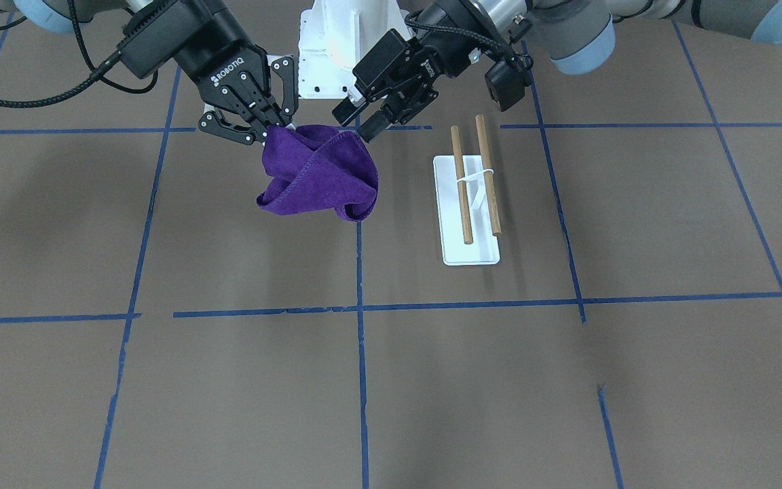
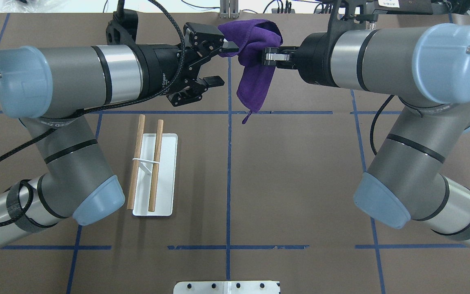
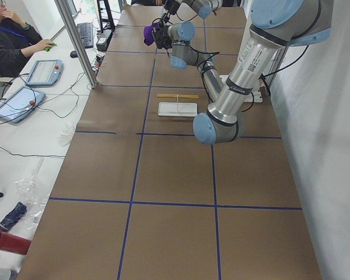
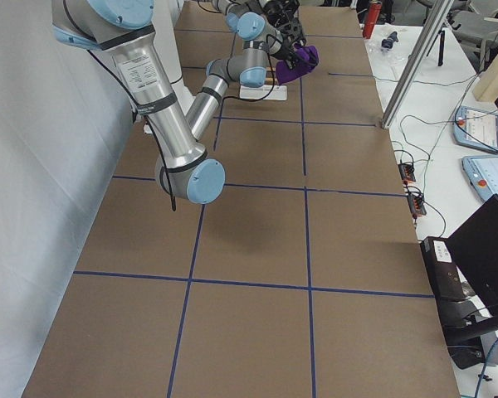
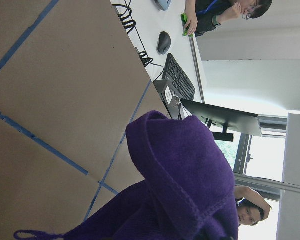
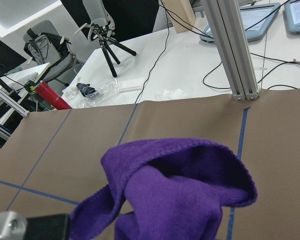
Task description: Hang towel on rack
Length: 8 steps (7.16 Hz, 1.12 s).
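A purple towel (image 1: pixel 323 176) hangs bunched above the table near the robot's base. It also shows in the overhead view (image 2: pixel 255 77). My right gripper (image 2: pixel 265 56) is shut on the towel's upper edge (image 1: pixel 275 129). My left gripper (image 2: pixel 220 62) is wide open beside the towel's other end, one finger (image 2: pixel 223 43) against the cloth (image 1: pixel 354 125). The towel fills the lower part of the left wrist view (image 5: pixel 180 185) and of the right wrist view (image 6: pixel 175 200). The rack, a white base (image 2: pixel 169 163) with two wooden rods (image 2: pixel 155 163), stands on the table under my left arm, apart from the towel (image 1: pixel 462 197).
The robot's white base (image 1: pixel 337 47) stands just behind the grippers. Blue tape lines (image 1: pixel 360 305) cross the brown table. An aluminium post (image 6: pixel 235 50) stands at the table's far edge. Operators, a keyboard (image 3: pixel 84 34) and tablets sit beyond that edge.
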{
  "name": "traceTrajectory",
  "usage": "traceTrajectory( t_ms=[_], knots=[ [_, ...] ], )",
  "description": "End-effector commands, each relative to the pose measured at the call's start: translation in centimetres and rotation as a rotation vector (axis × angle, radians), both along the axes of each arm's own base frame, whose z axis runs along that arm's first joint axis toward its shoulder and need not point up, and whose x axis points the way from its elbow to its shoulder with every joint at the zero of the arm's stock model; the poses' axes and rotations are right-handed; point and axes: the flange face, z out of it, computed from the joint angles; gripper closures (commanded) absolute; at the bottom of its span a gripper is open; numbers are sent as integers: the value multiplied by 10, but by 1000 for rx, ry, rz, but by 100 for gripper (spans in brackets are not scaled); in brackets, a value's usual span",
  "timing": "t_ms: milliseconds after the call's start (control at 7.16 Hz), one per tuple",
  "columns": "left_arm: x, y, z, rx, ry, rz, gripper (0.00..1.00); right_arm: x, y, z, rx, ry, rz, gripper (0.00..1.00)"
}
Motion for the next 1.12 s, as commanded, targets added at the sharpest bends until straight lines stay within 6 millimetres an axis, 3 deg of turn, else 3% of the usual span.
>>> traceTrajectory(
  t_ms=[0,978],
  knots=[
    [3,-5,3,-6,-10,-5,34,3,3,-1,4,-4,-2,100],
    [-5,-13,3,-8,-9,-26,42,7,6,-3,8,-9,-3,100]
  ],
)
